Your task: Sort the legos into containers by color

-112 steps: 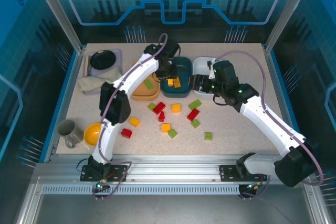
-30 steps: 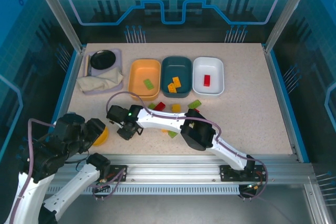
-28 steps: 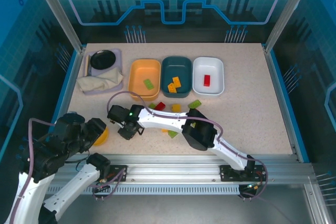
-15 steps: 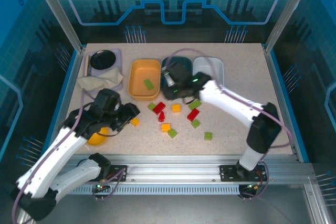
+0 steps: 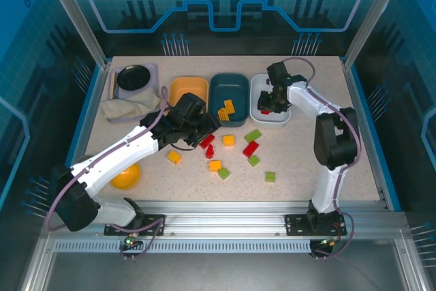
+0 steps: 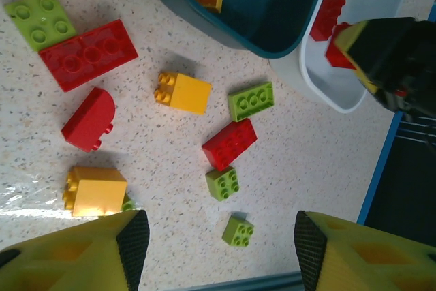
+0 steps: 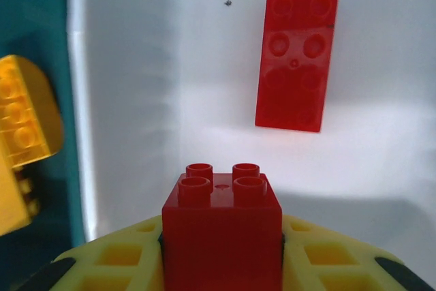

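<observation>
Overhead, three trays sat in a row near the far edge of the tabletop (image 5: pixel 327 141): a yellow-orange tray (image 5: pixel 178 86), a teal tray (image 5: pixel 230 86) and, nearest the right edge, a white tray (image 5: pixel 286 86). The right gripper (image 5: pixel 272 97) hung over the white tray, its yellow fingers (image 7: pixel 116 260) pinching a red square brick (image 7: pixel 222 226) by two opposite sides, studs facing the wrist camera. Below it, a red oblong brick (image 7: pixel 296 60) lay flat on the tray floor, well apart from the held one. An orange-yellow brick (image 7: pixel 27 110) lay in the teal tray beside it. The left gripper (image 6: pixel 218 250) hovered with fingers spread wide and holding nothing, above the loose legos (image 5: pixel 250 148) scattered near the middle of the tabletop: red, green and orange-yellow pieces, none touching its fingers. The step in hand looked like dropping the red square brick into the white tray. To do it well, the gripper should stay over bare tray floor, clear of the wall shared with the teal tray, come down low so the brick cannot bounce out, then part its fingers fully and lift straight up.
</observation>
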You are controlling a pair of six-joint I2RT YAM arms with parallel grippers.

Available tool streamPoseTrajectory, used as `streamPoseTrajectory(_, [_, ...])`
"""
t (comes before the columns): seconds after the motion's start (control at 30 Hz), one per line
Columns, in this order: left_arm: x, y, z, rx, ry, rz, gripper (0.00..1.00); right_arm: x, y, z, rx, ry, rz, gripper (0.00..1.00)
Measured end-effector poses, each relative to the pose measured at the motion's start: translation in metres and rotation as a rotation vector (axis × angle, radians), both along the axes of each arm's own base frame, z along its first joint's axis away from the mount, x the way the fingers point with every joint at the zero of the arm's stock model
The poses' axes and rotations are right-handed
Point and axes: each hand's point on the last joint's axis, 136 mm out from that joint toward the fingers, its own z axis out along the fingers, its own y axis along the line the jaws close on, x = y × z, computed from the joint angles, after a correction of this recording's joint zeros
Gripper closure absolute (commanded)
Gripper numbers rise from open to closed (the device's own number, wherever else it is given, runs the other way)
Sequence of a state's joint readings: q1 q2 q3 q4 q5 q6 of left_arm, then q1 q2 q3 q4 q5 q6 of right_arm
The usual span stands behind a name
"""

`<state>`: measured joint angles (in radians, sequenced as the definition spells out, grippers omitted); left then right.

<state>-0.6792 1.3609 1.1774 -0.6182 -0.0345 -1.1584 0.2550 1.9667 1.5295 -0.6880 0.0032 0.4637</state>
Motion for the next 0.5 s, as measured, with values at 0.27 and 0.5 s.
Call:
streamPoseTrajectory(0.27, [0.005, -0.004, -0.006, 0.041, 0.023, -0.012, 0.37, 0.005, 0.011, -0.023, 0.043, 0.08, -0.012, 0.46])
streamPoseTrajectory(0.5, [-0.004, -0.001, -0.028, 0.103, 0.113, -0.039, 0.37, 0.005, 0.01, -0.013, 0.038, 0.077, -0.027, 0.37])
